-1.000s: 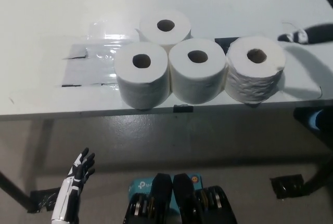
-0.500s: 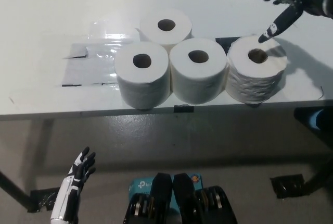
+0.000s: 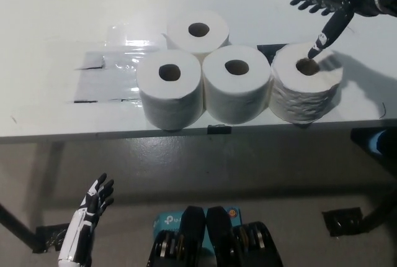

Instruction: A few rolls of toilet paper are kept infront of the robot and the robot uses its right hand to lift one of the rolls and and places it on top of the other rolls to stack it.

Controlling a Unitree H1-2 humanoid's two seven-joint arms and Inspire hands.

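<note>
Over the rightmost roll, one of the black right hand's fingers points down near the roll's core hole, the rest spread wide, holding nothing. It's dropped closer than half a second ago. Three other rolls sit clustered on the tabletop. White left hand hangs low, fingers apart.

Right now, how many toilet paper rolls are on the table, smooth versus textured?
Smooth rolls: 3, namely back roll, left front roll, middle front roll.
Textured roll: 1, right front roll, under the open right hand.
Total: 4.
</note>
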